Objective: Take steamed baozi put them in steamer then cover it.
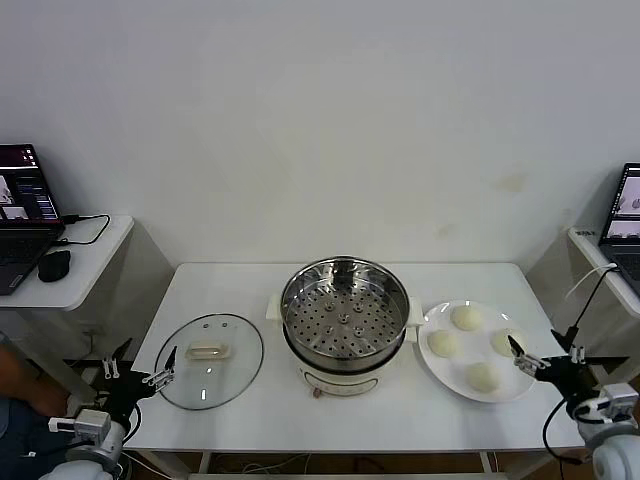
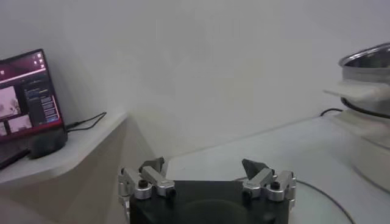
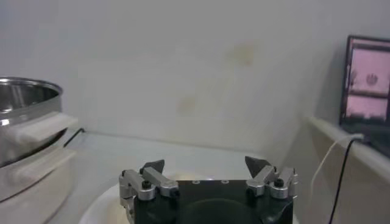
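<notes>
Although both our arms are up at the surface (image 1: 250,285), nothing of the task looks done yet. Four steamed baozi (image 1: 466,317) lie on the white plate (image 1: 436,368) at our right, just beside the steamer (image 1: 345,310), which stands in the middle with its perforated tray bare. On the steamer's other side the cover (image 1: 209,360) lies flat, handle up, apart from the pot.

Our right gripper (image 1: 544,361) hangs at the plate's outer edge, its fingers spread wide and holding nothing, their tips reaching over the rim near the closest buns. Our left gripper (image 1: 140,372) waits at the cover's outer edge, fingers likewise spread and empty; we cannot tell whether a tip touches the glass rim.

By our reading all of it remains: each of the four buns must go onto the tray, and then the cover must be lifted and set on the steamer.
</notes>
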